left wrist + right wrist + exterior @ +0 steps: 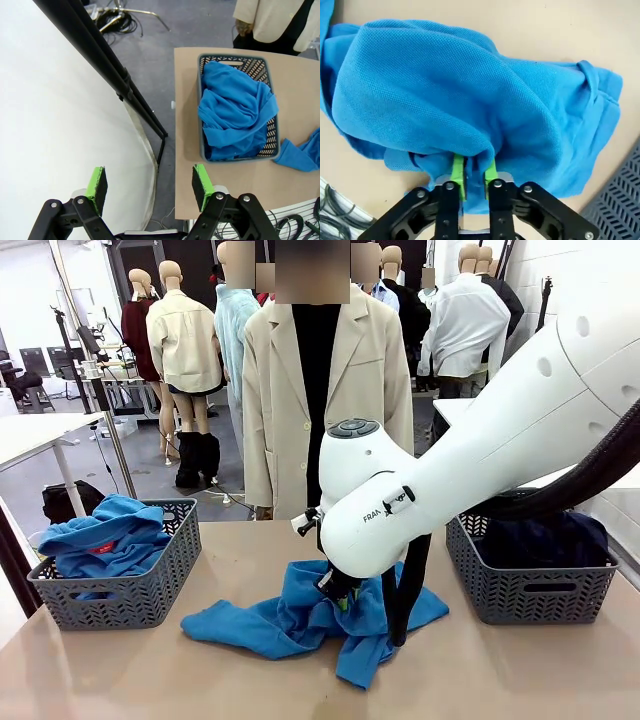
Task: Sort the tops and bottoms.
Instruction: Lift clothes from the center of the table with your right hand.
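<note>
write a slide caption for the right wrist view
Right gripper pinching a fold of bright blue knit top on the tan table.

Even, bright indoor light is seen throughout, apparently from overhead. Only soft, faint shadows are cast on the table [520, 670] in the lower part of the front view. The white surface at the left of the left wrist view is nearly washed out. Straight edges are bowed towards the frame borders in the wrist views. Sharp knit texture is rendered on the blue top [470, 95].

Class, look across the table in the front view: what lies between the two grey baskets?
A bright blue top lies crumpled on the table between the left basket and the right basket, with the right gripper down on it.
</note>
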You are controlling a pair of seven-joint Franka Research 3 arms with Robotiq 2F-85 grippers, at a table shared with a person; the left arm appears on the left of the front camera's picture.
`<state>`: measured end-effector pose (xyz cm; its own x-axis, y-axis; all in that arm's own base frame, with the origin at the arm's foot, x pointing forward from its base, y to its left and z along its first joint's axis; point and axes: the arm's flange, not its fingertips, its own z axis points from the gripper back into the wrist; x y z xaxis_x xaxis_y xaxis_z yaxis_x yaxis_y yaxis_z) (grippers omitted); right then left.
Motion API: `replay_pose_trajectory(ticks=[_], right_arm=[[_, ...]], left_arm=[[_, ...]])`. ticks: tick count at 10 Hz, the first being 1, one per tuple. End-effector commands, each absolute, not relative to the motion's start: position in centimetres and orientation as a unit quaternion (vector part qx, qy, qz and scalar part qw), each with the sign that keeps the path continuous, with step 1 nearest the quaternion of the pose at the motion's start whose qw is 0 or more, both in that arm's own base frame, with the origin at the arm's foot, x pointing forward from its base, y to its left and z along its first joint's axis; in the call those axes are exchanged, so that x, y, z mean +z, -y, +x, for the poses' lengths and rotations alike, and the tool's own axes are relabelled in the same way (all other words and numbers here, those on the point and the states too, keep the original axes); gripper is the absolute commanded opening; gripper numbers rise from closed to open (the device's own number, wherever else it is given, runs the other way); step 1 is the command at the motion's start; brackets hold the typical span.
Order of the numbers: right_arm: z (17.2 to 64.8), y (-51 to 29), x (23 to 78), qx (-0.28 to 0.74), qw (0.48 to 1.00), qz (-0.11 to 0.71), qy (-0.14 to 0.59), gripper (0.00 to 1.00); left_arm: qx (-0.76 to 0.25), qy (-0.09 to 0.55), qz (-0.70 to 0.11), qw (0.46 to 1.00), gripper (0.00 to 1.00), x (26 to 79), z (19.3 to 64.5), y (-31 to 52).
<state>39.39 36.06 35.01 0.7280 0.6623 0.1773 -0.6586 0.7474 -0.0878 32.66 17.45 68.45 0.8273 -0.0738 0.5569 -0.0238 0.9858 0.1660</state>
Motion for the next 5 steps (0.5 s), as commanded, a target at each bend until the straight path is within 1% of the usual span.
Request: replay_pose_trajectory(ticks=[1, 3, 4, 5], right_arm=[[39.2, -36.5, 34.9, 0.347, 0.932, -0.008, 0.101, 0.00], [38.3, -36.7, 36.9, 0.358, 0.928, -0.009, 0.106, 0.00], [38.1, -36.7, 39.3, 0.363, 0.924, 0.001, 0.115, 0.00], [38.5, -36.6, 43.0, 0.368, 0.921, 0.009, 0.124, 0.00]], left_arm=[[-0.017, 0.291, 0.084, 0.953, 0.88, 68.5, 32.6, -17.6], [-0.017, 0.291, 0.084, 0.953, 0.88, 68.5, 32.6, -17.6], [-0.017, 0.291, 0.084, 0.953, 0.88, 68.5, 32.6, -17.6], [-0.017, 0.291, 0.084, 0.953, 0.88, 68.5, 32.6, -17.6]])
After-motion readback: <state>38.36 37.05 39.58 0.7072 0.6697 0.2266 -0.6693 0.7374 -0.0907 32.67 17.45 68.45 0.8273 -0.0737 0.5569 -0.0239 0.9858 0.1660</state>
